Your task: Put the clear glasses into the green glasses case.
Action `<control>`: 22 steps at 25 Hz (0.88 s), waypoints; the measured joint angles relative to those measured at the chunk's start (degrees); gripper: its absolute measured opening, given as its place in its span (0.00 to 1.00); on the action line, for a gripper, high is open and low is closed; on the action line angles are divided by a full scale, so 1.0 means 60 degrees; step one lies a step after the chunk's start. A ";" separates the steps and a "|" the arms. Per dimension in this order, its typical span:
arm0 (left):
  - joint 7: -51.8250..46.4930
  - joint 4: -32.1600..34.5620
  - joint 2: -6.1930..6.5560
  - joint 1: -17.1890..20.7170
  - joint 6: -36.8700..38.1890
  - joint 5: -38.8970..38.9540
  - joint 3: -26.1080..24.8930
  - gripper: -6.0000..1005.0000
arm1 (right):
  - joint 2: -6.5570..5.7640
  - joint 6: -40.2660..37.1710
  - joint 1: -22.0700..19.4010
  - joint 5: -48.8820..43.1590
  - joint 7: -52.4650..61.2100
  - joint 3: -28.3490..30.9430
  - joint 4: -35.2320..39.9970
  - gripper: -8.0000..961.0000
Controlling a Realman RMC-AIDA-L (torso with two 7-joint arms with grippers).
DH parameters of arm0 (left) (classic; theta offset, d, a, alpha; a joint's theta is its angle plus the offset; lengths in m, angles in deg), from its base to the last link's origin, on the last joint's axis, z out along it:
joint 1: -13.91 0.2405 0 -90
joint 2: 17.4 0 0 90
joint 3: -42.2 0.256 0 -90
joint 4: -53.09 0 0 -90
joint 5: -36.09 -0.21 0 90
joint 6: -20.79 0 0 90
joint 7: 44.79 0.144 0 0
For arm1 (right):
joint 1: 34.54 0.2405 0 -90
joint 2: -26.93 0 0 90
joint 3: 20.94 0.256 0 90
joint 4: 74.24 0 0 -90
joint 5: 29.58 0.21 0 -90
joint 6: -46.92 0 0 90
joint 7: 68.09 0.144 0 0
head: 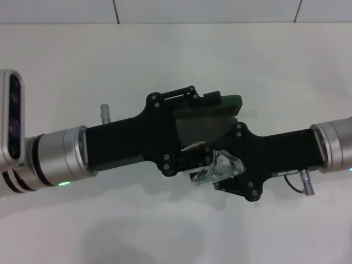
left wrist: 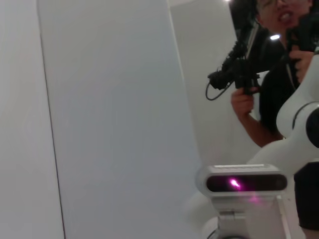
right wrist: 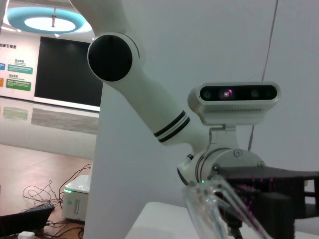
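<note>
The green glasses case (head: 232, 102) lies open at the table's middle, its dark lining (head: 203, 129) facing up. My left gripper (head: 212, 124) reaches in from the left, one finger at the case's far edge and one at its near edge, gripping it. My right gripper (head: 223, 166) comes from the right, shut on the clear glasses (head: 219, 168), which hang folded at the case's near edge. In the right wrist view the clear glasses (right wrist: 212, 206) show close up, with the left gripper (right wrist: 279, 191) just behind. Most of the case is hidden under both grippers.
White table (head: 176, 55) all around; its far edge meets a white wall. The left wrist view shows my right arm's camera (left wrist: 246, 182) and a person (left wrist: 271, 74) holding black hand controls behind it. The right wrist view shows my left arm (right wrist: 144, 94) and its camera (right wrist: 232, 102).
</note>
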 joint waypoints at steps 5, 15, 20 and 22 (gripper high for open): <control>-0.0066 0.0006 0.0032 -0.0013 -0.0040 -0.0042 -0.0064 0.66 | -0.0009 0.0042 0.0006 -0.0054 0.0003 -0.0014 0.0076 0.13; -0.0188 -0.0074 -0.0020 0.0152 0.0002 0.0173 -0.0925 0.66 | -0.0035 0.0051 -0.0116 -0.0651 0.0004 0.0012 0.0389 0.12; -0.0167 -0.0103 0.0006 0.0415 -0.0059 0.0788 -0.0969 0.66 | 0.0009 0.0396 -0.0547 -0.0681 0.0142 0.0034 0.1066 0.12; -0.0115 -0.0116 0.0040 0.0784 -0.0246 0.1492 -0.1169 0.66 | 0.0078 0.1256 -0.0777 -0.0661 0.0646 -0.0162 0.1743 0.12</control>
